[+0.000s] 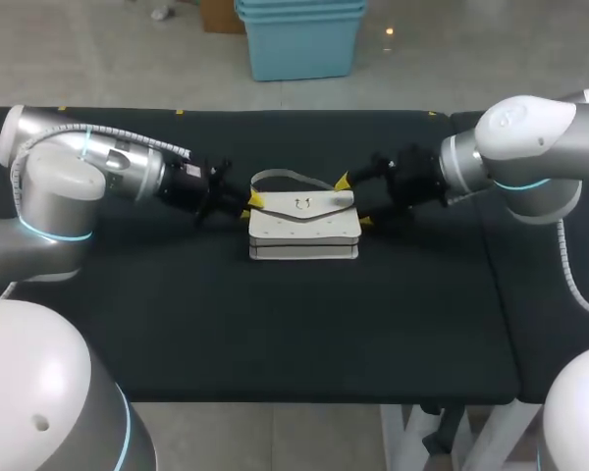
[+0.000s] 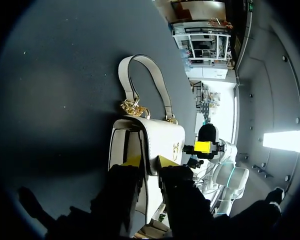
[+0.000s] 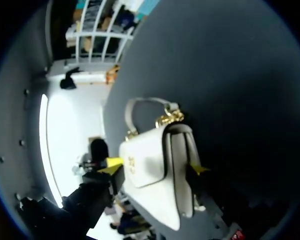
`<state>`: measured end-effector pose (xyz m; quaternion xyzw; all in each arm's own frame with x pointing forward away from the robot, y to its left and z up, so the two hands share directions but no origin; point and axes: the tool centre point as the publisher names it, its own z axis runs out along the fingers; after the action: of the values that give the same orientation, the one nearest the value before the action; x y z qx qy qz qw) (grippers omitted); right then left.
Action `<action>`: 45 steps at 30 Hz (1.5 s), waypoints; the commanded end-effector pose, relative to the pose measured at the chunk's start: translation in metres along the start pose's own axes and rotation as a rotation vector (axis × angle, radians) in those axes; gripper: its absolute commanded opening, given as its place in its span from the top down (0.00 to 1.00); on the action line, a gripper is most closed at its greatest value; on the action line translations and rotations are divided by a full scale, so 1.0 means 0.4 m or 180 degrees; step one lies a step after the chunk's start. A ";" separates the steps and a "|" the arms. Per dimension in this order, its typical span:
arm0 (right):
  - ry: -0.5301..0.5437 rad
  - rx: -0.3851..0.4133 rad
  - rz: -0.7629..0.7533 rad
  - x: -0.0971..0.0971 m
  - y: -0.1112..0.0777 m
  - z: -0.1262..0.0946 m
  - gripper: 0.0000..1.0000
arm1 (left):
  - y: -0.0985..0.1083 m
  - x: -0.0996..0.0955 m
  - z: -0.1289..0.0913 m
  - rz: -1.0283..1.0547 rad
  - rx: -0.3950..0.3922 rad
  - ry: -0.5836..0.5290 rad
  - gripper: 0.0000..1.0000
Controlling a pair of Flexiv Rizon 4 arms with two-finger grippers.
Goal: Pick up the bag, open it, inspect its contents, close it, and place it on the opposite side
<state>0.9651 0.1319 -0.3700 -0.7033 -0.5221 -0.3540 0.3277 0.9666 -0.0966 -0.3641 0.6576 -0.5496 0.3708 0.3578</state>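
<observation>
A white handbag (image 1: 304, 231) with a gold clasp and a short handle (image 1: 290, 178) lies in the middle of the black table, flap side up. My left gripper (image 1: 249, 207) is at the bag's left end. In the left wrist view its fingertips (image 2: 132, 161) stand close together, pinching the edge of the bag (image 2: 147, 140) at the flap. My right gripper (image 1: 354, 201) is at the bag's right end. In the right wrist view it (image 3: 155, 167) stands wide open, with one yellow tip on each side of the bag (image 3: 150, 160).
The black tabletop (image 1: 304, 334) extends well beyond the bag toward the front edge and to both sides. Both arms come in low over it from the left and right.
</observation>
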 end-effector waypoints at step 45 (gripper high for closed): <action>-0.0083 -0.0013 -0.0279 -0.001 -0.058 -0.033 0.04 | 0.033 0.064 -0.166 0.0008 0.0102 -0.0248 0.00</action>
<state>0.9436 0.1265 -0.3649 -0.6836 -0.5533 -0.3629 0.3080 0.9558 -0.0596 -0.3196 0.6646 -0.5583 0.3658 0.3359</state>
